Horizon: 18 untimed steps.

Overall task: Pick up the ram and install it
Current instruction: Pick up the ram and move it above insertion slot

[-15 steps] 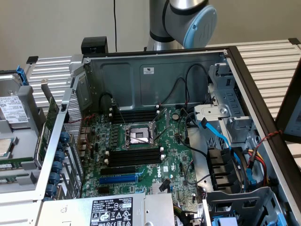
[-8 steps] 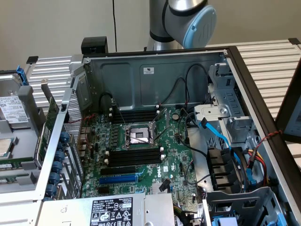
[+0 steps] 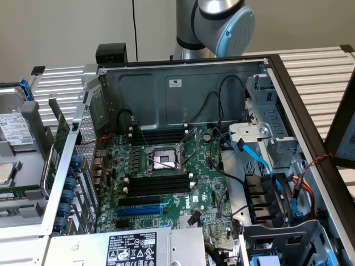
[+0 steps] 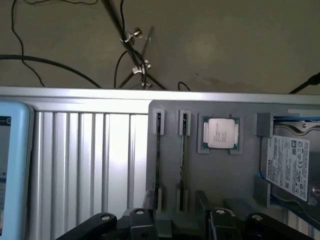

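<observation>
Exterior view looks down into the case (image 3: pixel 183 83); wrist view faces the parts tray (image 4: pixel 220 170)

Green across the motherboard (image 3: pixel 183 166), with black for its memory slots (image 3: pixel 158 184) and blue for 1 expansion slot (image 3: pixel 138 211). Dull grey on the case (image 3: pixel 161 91). Silver and pale blue on the arm (image 3: pixel 233 25). Bright blue along a flat cable (image 3: pixel 256 158). Red, yellow and black in a wire bundle (image 3: pixel 305 191). Silver ribbing over the table (image 4: pixel 90 160). Flat grey on the tray (image 4: pixel 225 175). Silver with a green rim on the processor (image 4: pixel 220 133). White with black print on the hard drive's label (image 4: pixel 290 162). Black on the gripper (image 4: pixel 177 227).
</observation>
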Available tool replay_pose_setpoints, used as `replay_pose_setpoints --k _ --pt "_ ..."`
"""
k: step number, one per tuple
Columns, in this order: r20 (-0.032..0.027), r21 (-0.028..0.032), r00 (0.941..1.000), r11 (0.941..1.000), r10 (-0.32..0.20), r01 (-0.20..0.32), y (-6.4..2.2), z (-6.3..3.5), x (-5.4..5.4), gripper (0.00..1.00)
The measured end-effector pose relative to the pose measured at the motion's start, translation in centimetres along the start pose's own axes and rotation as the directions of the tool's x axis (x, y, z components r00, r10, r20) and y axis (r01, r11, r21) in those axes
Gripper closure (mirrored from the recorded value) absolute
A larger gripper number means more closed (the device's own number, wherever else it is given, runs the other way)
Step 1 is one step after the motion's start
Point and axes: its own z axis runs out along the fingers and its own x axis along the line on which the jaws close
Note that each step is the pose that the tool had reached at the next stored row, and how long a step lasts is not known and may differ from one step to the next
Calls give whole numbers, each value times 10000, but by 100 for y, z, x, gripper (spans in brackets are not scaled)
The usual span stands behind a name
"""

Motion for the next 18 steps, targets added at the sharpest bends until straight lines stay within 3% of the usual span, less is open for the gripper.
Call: replay_pose_setpoints --k 9,18 --pt "-1 -2 10000 10000 -8 8 0 163 18 55" --pt "0 -2 10000 10000 -7 7 1 328 103 55"
